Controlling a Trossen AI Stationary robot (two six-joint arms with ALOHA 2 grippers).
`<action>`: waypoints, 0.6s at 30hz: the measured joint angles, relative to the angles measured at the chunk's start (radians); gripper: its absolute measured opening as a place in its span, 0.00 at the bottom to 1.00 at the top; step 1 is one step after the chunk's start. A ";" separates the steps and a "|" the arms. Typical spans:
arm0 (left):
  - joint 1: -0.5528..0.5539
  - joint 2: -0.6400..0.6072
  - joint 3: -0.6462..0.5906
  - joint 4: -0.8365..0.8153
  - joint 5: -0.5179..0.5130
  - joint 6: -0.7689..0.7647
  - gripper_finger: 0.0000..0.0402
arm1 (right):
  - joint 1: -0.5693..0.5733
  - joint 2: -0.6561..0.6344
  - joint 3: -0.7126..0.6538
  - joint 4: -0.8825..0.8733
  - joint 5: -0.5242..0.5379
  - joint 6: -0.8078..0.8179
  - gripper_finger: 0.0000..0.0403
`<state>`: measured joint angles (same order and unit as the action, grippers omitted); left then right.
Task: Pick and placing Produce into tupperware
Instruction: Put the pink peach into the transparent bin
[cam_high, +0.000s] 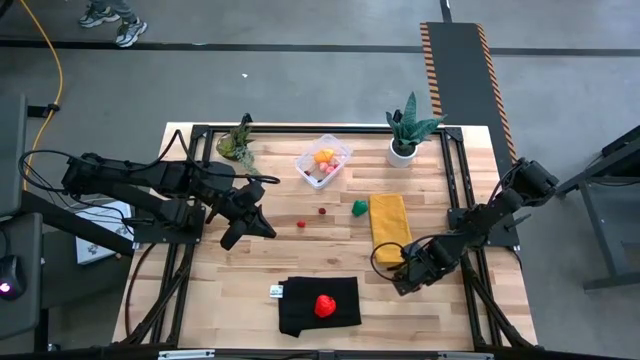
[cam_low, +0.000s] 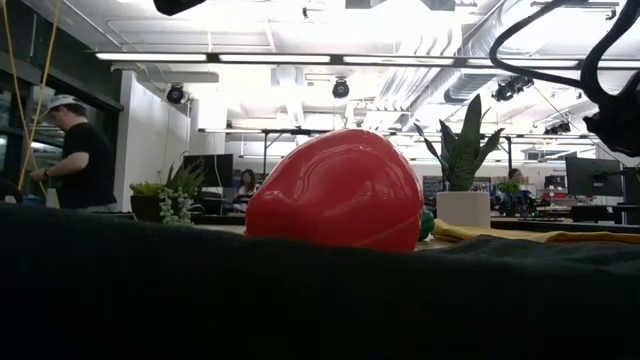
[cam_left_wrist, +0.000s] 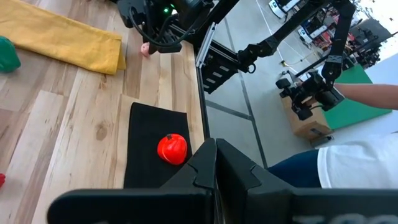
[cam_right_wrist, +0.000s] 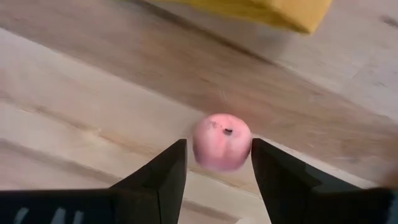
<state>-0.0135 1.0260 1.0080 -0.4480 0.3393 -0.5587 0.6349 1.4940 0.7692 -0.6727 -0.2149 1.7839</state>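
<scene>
The pale wooden plank surface (cam_high: 330, 250) carries a yellow cloth (cam_high: 389, 228) and the clear tupperware (cam_high: 323, 160) at the far edge. The right end effector (cam_right_wrist: 217, 163) is low on the surface — fingers parted around a smooth pink round fruit (cam_right_wrist: 222, 142), not clearly pressing it. The left end effector (cam_high: 262, 228) hovers closed, empty.

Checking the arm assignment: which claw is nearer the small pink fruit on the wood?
Right. The right claw straddles the pink fruit, fingers open either side, beside the yellow cloth. The left claw sits far across the table.

No legible text or labels
</scene>
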 joint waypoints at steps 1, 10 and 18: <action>0.000 0.000 0.000 0.000 0.000 0.000 0.00 | 0.003 0.000 0.000 0.004 0.000 0.004 0.43; 0.000 0.000 0.000 0.000 0.000 0.000 0.00 | -0.001 0.000 0.000 -0.015 -0.002 0.007 0.43; 0.000 0.000 0.000 0.000 0.001 -0.002 0.00 | -0.009 0.031 0.000 0.019 -0.014 -0.004 0.43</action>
<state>-0.0132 1.0260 1.0080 -0.4480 0.3405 -0.5607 0.6262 1.5246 0.7692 -0.6533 -0.2287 1.7798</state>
